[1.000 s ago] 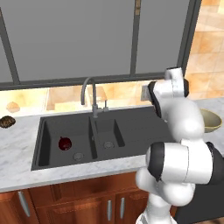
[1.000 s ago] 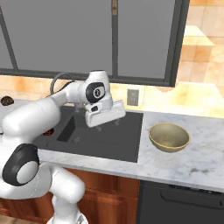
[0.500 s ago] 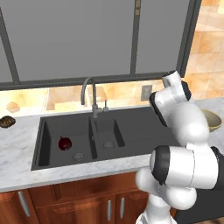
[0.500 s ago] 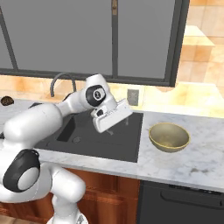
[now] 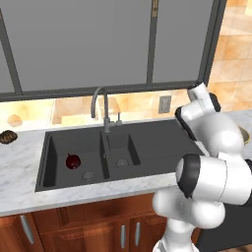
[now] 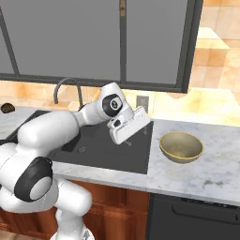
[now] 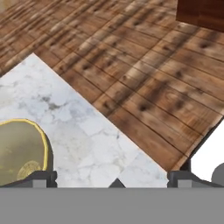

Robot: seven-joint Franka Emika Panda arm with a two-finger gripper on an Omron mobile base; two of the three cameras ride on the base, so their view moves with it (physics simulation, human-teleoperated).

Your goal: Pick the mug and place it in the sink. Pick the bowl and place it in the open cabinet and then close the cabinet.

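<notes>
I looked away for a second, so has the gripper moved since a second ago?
Yes. In the right base view the gripper has swung right from above the sink toward the bowl, jaws open.

Glossy white arm of rounded, bulbous segments, dark grey rings at the joints, a round dark cap on the wrist, boxy white tool [image 6: 133, 136] with small dark finger tips [image 7: 41, 177].

Maroon mug [image 5: 73, 161], matte black sink [image 5: 147, 142], yellow-tan bowl [image 6: 181, 146], white-grey marbled counter [image 6: 206, 173]
</notes>
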